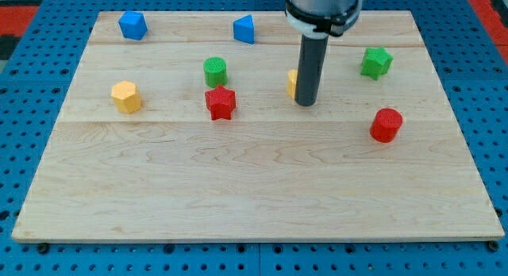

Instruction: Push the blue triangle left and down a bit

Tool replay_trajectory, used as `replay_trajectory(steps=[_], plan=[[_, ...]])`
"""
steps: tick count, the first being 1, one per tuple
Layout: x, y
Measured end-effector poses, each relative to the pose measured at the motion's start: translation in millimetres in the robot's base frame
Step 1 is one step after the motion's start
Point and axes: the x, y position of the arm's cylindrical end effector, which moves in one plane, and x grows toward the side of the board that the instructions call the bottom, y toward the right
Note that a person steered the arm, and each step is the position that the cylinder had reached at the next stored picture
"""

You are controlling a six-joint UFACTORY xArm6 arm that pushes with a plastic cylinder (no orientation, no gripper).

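Note:
The blue triangle (244, 28) lies near the view's top, centre-left of the wooden board (254, 189). My tip (306, 103) rests on the board well below and to the right of it, apart from it. The rod hides most of a yellow block (292, 83), which shows only as a sliver at the rod's left. A second blue block (132, 25) sits at the top left.
A green cylinder (215, 71) and a red star (221, 103) sit left of my tip. A yellow hexagon (125, 96) lies at the left. A green star (376, 62) and a red cylinder (386, 124) lie at the right.

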Motion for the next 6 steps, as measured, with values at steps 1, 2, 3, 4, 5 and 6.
replay_trajectory(steps=[1, 2, 3, 4, 5, 6], plan=[[-31, 0], [-72, 1], [-114, 3], [-157, 10], [-179, 10], [-171, -34]])
